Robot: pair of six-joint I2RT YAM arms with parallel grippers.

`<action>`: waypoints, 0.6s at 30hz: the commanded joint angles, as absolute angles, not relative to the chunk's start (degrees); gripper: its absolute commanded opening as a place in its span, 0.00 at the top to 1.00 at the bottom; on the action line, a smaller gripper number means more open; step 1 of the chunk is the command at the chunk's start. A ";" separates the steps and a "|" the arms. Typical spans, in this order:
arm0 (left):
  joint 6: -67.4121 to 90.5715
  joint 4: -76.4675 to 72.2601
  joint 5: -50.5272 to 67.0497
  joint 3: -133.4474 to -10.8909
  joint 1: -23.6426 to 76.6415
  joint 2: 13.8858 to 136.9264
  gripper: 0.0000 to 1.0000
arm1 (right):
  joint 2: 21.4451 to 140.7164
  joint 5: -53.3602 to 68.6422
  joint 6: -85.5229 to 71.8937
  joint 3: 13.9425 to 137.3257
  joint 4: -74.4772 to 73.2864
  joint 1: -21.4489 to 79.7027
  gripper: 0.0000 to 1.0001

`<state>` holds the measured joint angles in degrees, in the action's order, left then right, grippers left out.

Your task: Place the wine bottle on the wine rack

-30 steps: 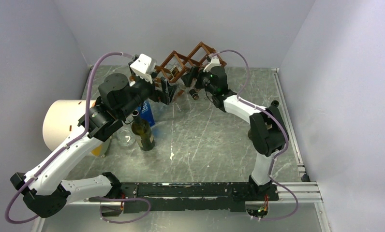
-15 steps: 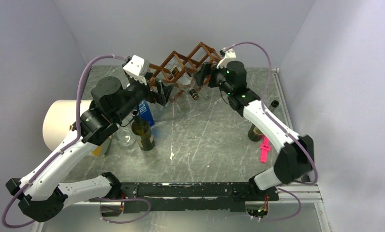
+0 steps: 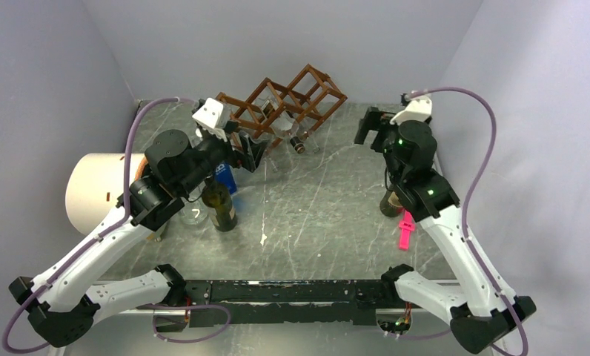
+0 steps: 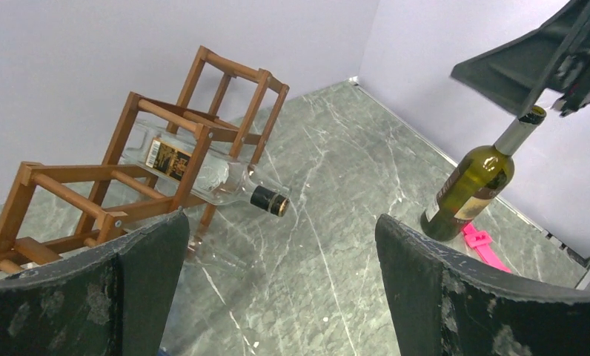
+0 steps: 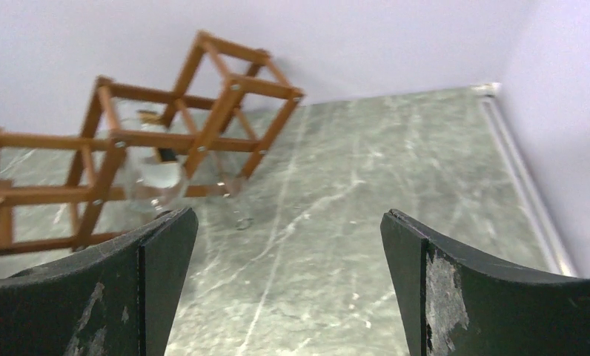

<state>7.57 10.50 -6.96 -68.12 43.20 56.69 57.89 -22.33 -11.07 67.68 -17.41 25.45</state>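
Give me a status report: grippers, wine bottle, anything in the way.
Left gripper open, empty. Right gripper open, empty. Clear wine bottle lying in wine rack, neck poking out. Green bottle upright, clear of rack.

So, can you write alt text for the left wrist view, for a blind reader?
A clear bottle lies in the wooden wine rack on a marble table, its black-capped neck sticking out. The open left gripper frames the foreground; a green bottle stands upright at right.
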 commanded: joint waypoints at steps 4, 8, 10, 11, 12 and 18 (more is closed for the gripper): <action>8.43 2.85 -2.66 -65.20 42.89 56.60 0.01 | 56.56 -48.95 -8.91 69.83 -25.15 24.94 0.00; 8.97 2.52 -1.52 -65.24 42.89 58.20 0.00 | 60.39 -54.84 -10.58 73.03 -27.48 23.12 0.00; 9.47 2.87 -0.74 -65.56 42.93 58.90 0.00 | 60.45 -54.92 -11.93 71.72 -27.65 21.60 0.00; 9.68 2.76 -0.27 -65.57 42.90 59.05 0.00 | 59.51 -54.59 -12.26 70.10 -26.42 20.75 0.00; 9.75 2.62 0.19 -65.42 42.90 59.08 0.00 | 58.21 -53.85 -12.27 68.02 -24.85 19.77 0.00; 10.35 1.79 2.24 -64.58 42.93 58.58 0.00 | 55.79 -48.56 -16.01 61.65 -23.78 13.56 0.00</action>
<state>9.13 4.84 -0.93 -65.01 43.20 59.29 56.71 -49.28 -12.49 63.79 -24.71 16.45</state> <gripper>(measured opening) 0.995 0.997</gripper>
